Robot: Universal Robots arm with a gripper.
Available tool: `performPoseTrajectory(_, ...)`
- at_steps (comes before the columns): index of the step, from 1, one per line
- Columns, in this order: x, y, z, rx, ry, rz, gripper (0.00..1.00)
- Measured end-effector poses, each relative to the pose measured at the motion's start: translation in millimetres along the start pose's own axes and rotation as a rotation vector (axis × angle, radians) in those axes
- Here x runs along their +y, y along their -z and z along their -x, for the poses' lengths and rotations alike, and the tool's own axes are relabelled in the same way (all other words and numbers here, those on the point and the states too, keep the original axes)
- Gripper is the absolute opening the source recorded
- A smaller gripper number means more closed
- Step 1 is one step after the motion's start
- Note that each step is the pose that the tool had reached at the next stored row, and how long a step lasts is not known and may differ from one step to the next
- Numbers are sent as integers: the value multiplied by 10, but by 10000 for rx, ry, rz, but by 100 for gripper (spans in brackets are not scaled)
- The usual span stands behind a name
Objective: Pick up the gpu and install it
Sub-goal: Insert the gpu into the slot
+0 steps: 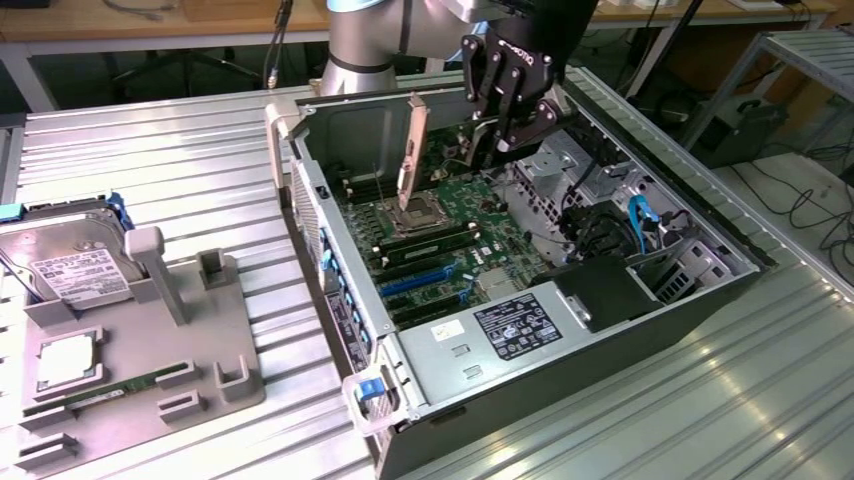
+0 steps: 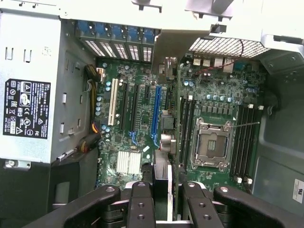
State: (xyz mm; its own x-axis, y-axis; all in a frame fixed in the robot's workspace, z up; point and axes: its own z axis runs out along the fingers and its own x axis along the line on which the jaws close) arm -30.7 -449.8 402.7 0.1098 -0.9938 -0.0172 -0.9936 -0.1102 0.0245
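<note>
My gripper (image 1: 505,135) hangs over the open computer case (image 1: 334,290), shut on the gpu (image 1: 416,150). The card stands on edge above the motherboard (image 1: 461,255), its pale silver bracket toward the case's rear wall. In the wrist view the gpu (image 2: 162,183) is seen edge-on between the black fingers (image 2: 141,204), running over the motherboard (image 2: 137,137) beside the long blue slot (image 2: 156,111). Its lower edge is clear of the slots in the exterior view.
A power supply (image 1: 514,325) with a black label fills the near end of the case. A CPU socket (image 2: 210,145) and RAM slots lie beside the card. On the exterior view's left, a grey fixture (image 1: 147,360) holds a hard drive (image 1: 67,262), a CPU and a green RAM stick.
</note>
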Motion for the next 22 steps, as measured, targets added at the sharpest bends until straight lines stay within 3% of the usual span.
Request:
performPoseTrajectory(14,-2,-73,-1,0,0,0,28)
performPoseTrajectory(22,-4,-169,-3,-1,-14,0,28)
